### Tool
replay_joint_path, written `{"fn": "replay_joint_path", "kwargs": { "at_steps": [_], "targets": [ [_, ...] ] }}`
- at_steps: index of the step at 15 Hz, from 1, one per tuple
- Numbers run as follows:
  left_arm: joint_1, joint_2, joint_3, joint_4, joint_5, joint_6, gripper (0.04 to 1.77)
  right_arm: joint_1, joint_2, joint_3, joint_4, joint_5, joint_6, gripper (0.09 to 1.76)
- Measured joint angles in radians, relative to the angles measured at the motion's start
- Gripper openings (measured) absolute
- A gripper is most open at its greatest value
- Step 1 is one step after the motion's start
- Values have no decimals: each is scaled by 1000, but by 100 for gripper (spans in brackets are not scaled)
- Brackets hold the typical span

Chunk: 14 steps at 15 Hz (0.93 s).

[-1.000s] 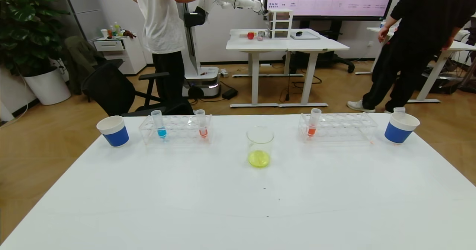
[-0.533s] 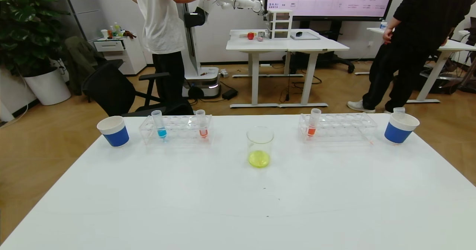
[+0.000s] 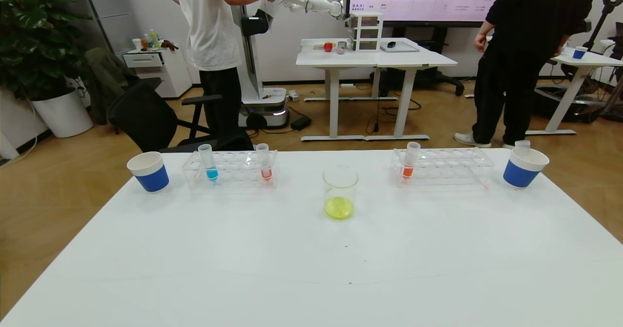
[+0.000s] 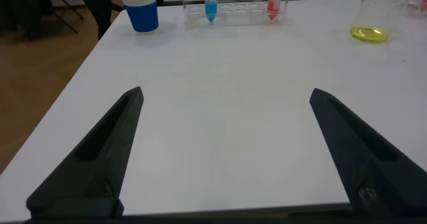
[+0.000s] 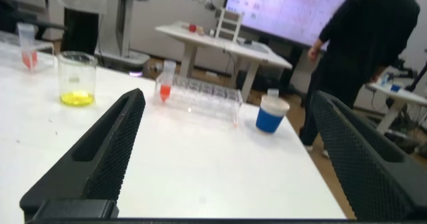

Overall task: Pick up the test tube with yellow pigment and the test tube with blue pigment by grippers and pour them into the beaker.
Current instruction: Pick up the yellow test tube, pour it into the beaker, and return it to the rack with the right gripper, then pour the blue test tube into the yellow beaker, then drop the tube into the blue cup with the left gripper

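The beaker [image 3: 340, 186] stands upright at the table's middle with yellow liquid in its bottom; it also shows in the left wrist view [image 4: 377, 11] and the right wrist view [image 5: 77, 77]. The test tube with blue pigment [image 3: 209, 161] stands in the left clear rack [image 3: 233, 170], also seen in the left wrist view [image 4: 211, 4]. No tube with yellow liquid shows; a clear tube top [image 3: 522, 144] sticks out of the right paper cup. My left gripper [image 4: 225, 92] and right gripper [image 5: 227, 94] are open and empty, low over the table's near side, outside the head view.
Orange-red tubes stand in the left rack [image 3: 264, 162] and the right rack [image 3: 410, 161]. Blue-and-white paper cups stand at the far left [image 3: 148, 171] and far right [image 3: 523, 167]. The white table [image 3: 311, 268] stretches toward me. People and desks are behind.
Nothing on the table has moved. The person in black behind the table has stepped to the left.
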Motion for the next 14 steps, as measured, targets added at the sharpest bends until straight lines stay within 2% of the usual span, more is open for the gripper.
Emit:
{"fn": "replay_joint_path", "kwargs": {
  "at_steps": [2,4,9,14],
  "targets": [
    [0,0,0,0,0,1,174,0,-3,69,159,-27,8,174],
    [0,0,0,0,0,0,174,1,-4,84,218,-44,58,174],
    [0,0,0,0,0,0,174,1,-4,88,226,-48,134,174],
    [0,0,0,1,0,9,174,1,-4,89,226,-50,141,174]
  ]
}}
